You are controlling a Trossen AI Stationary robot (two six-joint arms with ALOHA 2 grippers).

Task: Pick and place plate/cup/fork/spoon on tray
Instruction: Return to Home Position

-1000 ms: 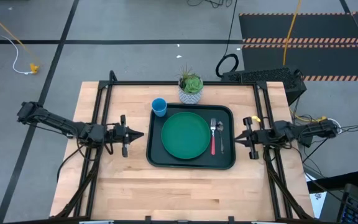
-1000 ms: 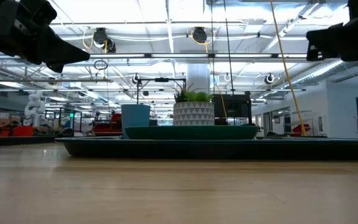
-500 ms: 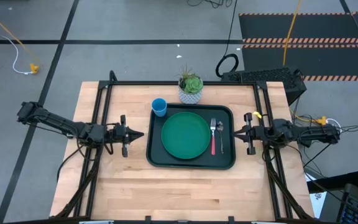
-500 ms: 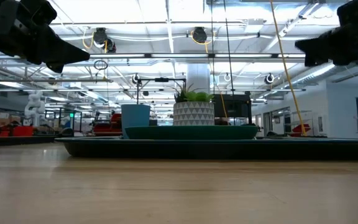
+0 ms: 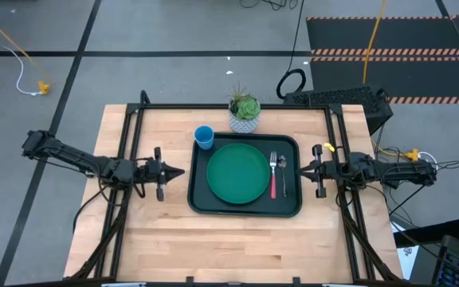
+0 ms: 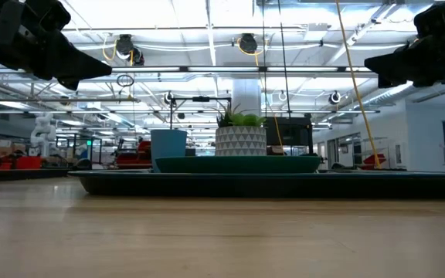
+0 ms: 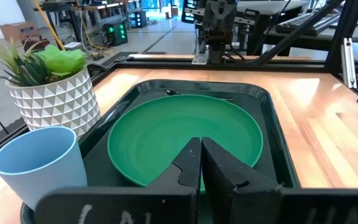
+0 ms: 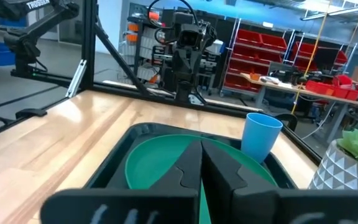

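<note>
- Overhead, we see the tray point(image 5: 245, 177) at the middle of the wooden table point(image 5: 158, 235), long side running from nine to three o'clock.
- We find the plate point(image 5: 238, 173) lying flat inside the tray, filling its nine-o'clock half and centre.
- At the plate's three-o'clock side, the fork point(image 5: 273, 177) with its red handle lies on the tray floor, its metal head toward twelve o'clock.
- Just beside the fork, further toward three o'clock, the spoon point(image 5: 282, 170) lies parallel to it, also inside the tray.
- We see the cup point(image 5: 204, 137) standing upright inside the tray, right by the tray's corner at about eleven o'clock.
- A potted plant point(image 5: 245, 112) in a white patterned pot stands on the table at twelve o'clock from the tray, near its rim.
- We place the left gripper point(image 5: 179, 171) at nine o'clock from the tray, above the table and pointing at it; the wrist view shows its fingers point(image 7: 229, 171) pressed together on nothing.
- We place the right gripper point(image 5: 302, 170) at three o'clock, close to the tray's rim and pointing inward; its fingers point(image 8: 229, 171) likewise meet, empty, above the table.
</note>
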